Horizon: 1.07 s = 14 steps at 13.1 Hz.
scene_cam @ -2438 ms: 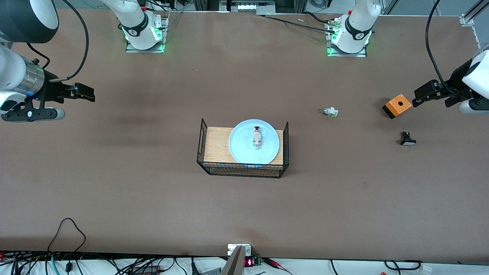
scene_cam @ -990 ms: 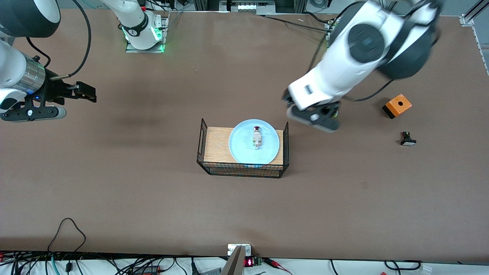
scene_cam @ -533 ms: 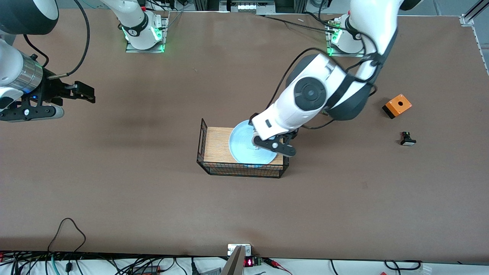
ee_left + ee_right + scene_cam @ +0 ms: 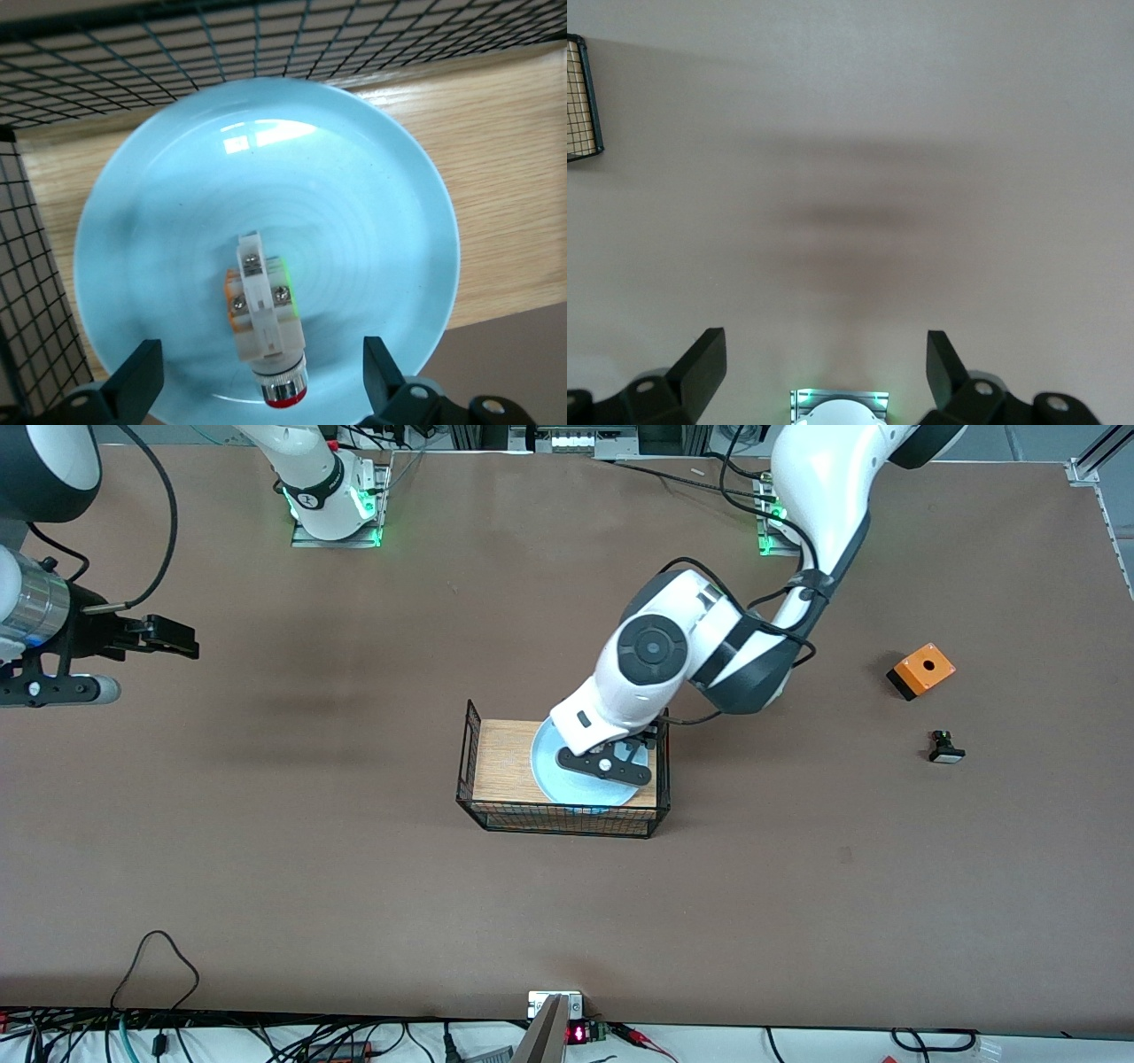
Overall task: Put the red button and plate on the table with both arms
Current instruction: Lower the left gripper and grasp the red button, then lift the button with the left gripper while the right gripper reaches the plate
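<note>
The pale blue plate (image 4: 546, 769) lies on the light wood board with mesh sides, mid-table (image 4: 354, 886). My left arm reaches over it from its base, and my left gripper (image 4: 606, 765) hangs low over the plate and hides the red button in the front view. In the left wrist view the plate (image 4: 354, 204) fills the picture. The red button (image 4: 266, 319) lies on its side on it, red cap toward the gripper. My left gripper (image 4: 259, 359) is open, one finger on each side of the button, not touching. My right gripper (image 4: 174, 638) is open and empty (image 4: 824, 350), waiting over bare table at the right arm's end.
The wood board (image 4: 500, 762) has black wire-mesh sides (image 4: 558, 819); a corner shows in the right wrist view (image 4: 579, 97). An orange box (image 4: 922, 669) and a black switch with a white cap (image 4: 945, 748) lie toward the left arm's end.
My left arm has swung in from the left arm's end of the table and come down over the plate. My right gripper has drifted slightly outward.
</note>
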Motion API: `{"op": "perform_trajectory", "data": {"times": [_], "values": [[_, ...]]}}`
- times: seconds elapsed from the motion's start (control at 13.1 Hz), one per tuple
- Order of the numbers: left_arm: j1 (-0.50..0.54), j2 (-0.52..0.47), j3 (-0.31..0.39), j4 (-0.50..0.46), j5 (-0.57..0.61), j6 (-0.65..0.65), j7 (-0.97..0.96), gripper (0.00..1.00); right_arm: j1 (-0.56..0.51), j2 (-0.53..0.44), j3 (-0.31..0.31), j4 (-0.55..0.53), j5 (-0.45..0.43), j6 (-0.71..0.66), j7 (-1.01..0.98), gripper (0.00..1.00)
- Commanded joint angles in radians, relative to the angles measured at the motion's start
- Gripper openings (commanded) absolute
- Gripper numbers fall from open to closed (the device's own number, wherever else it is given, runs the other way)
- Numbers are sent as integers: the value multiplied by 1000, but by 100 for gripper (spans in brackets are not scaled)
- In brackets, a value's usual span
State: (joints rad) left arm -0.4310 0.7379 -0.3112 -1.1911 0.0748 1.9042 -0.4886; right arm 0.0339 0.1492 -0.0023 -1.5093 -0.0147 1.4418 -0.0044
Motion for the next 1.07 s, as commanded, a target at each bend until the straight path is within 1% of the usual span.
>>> {"op": "perform_trajectory", "data": {"times": [0.0,0.08,0.15,0.23,0.3,0.46,0.53,0.61,0.69,0.76,0.84,0.91,0.99], "values": [[-12,34,12,28,25,32,-8,98,-6,25,8,27,4,-8,-9,100],[-9,40,12,28,25,36,-7,93,-5,47,10,38,4,-8,-9,100],[-9,43,12,28,25,36,4,78,-6,58,8,50,40,-5,-12,100],[-8,44,11,28,22,36,39,40,-6,75,7,52,101,11,-13,100],[-9,44,11,28,20,36,44,21,-14,81,5,55,149,26,-13,100],[-9,41,11,30,19,36,12,0,-31,84,7,54,223,52,3,100],[-9,41,11,34,17,35,8,0,-26,84,7,54,257,52,9,100],[-5,32,11,36,17,33,7,0,-23,87,10,54,266,54,30,100],[-3,17,11,47,17,24,-17,0,-16,89,16,54,269,57,35,100],[1,-20,9,48,17,15,-42,0,-8,87,16,54,301,71,24,100],[3,-62,8,48,13,-28,-51,0,-3,89,18,54,349,71,32,100],[3,-113,6,56,13,-89,-53,0,24,89,18,54,375,72,44,100],[12,-158,6,73,13,-146,-51,0,70,89,18,55,371,74,100,100]]}}
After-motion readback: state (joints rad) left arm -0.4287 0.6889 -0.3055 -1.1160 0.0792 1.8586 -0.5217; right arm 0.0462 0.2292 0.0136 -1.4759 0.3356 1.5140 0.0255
